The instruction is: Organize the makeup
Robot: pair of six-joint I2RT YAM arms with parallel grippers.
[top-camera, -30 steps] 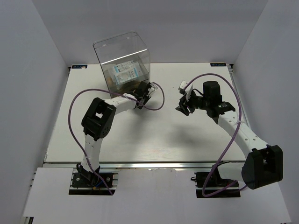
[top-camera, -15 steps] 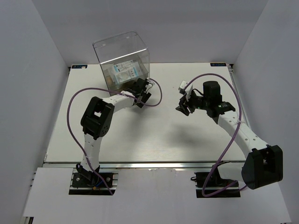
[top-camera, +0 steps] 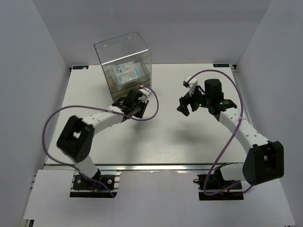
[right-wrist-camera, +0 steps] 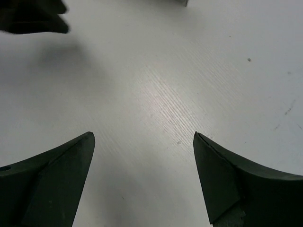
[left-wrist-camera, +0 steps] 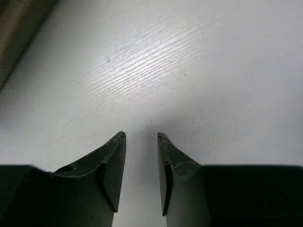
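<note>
The clear drawer box (top-camera: 124, 56) is standing at the far left-centre of the table (top-camera: 161, 142) and is blocking that stretch. White-and-blue packets (top-camera: 125, 73) are filling its lower part. The left gripper (left-wrist-camera: 141, 135) is hovering just in front of the box, its jaws leaving only a narrow gap above bare tabletop. The right gripper (right-wrist-camera: 143, 135) is hanging well apart from the box, jaws standing far apart over bare surface. A broad run of bare tabletop is lying between the two grippers and reaching toward the near edge. A purple cable (top-camera: 150, 109) is looping beside the left gripper, and side walls (top-camera: 38, 85) are hemming the table in.
</note>
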